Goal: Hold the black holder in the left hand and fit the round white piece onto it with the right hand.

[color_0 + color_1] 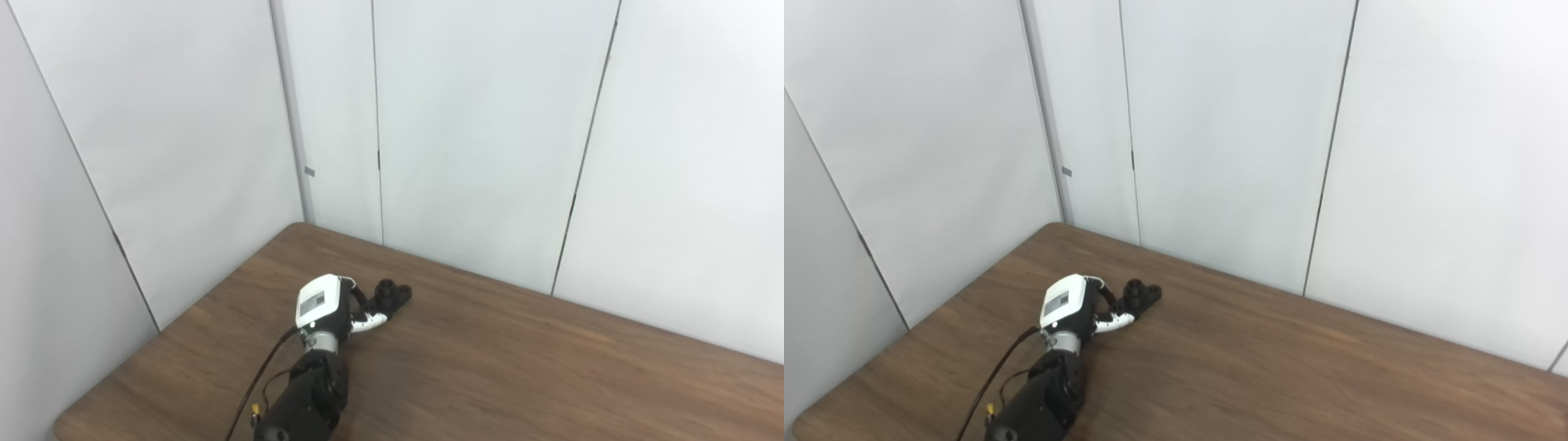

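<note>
Reaching across the table point(551, 367), left hand point(324, 303) clasps the black holder point(392, 295).

We see a brown wooden table point(520, 367) with a rounded far corner that sits in the angle where the walls meet. Behind it stand pale grey wall panels point(484, 135), split by thin dark vertical seams. At the corner runs a lighter upright strip point(293, 122), and on it we notice a small grey tag point(309, 172) partway up.
</note>
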Robot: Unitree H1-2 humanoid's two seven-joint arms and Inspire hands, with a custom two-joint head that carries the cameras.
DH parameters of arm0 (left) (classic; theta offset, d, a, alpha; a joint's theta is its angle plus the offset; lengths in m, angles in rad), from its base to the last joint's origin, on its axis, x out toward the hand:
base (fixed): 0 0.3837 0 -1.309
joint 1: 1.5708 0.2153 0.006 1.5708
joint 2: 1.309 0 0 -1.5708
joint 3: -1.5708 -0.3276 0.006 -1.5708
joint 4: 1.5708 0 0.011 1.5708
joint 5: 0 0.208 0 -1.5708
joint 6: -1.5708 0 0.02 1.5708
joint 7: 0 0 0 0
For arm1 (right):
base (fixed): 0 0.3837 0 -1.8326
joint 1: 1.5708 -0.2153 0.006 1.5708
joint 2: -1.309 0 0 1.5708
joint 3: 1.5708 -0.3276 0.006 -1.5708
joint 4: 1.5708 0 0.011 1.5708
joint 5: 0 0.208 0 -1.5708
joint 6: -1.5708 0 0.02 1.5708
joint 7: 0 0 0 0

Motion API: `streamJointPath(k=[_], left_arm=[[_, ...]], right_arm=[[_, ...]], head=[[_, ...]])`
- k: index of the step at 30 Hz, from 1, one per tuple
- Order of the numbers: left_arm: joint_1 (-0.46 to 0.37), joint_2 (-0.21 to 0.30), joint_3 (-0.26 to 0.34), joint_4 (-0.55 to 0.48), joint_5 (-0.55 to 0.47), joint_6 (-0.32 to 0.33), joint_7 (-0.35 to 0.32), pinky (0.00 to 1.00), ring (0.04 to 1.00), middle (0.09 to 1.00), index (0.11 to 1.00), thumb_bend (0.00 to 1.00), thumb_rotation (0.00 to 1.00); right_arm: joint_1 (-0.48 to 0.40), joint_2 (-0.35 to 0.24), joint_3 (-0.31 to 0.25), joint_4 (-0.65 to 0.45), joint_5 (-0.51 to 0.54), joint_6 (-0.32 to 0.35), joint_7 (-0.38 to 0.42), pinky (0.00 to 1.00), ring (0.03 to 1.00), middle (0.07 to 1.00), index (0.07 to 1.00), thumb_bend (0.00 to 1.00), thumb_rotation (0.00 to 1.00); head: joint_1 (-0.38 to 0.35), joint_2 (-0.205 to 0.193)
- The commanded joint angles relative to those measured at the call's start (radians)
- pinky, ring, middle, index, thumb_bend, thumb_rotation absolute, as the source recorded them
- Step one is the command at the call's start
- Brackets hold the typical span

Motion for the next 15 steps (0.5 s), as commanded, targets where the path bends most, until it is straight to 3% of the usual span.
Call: streamJointPath(k=[1, 15], left_arm=[[-0.016, 0.009, -0.025, 0.016, -0.007, -0.001, -0.024, 1.0, 0.874, 0.814, 0.481, 0.52, 0.04], [-0.009, 0.031, -0.063, -0.01, -0.024, 0.011, -0.034, 1.0, 0.872, 0.818, 0.481, 0.52, 0.05]], right_arm=[[0.002, -0.003, -0.005, -0.038, -0.006, -0.023, -0.005, 0.61, 0.748, 0.811, 0.839, 0.37, 0.35], [0.006, 0.001, 0.003, -0.045, -0.055, -0.024, -0.009, 0.59, 0.735, 0.807, 0.839, 0.36, 0.36]], head=[[-0.003, 0.001], [-0.027, 0.005]])
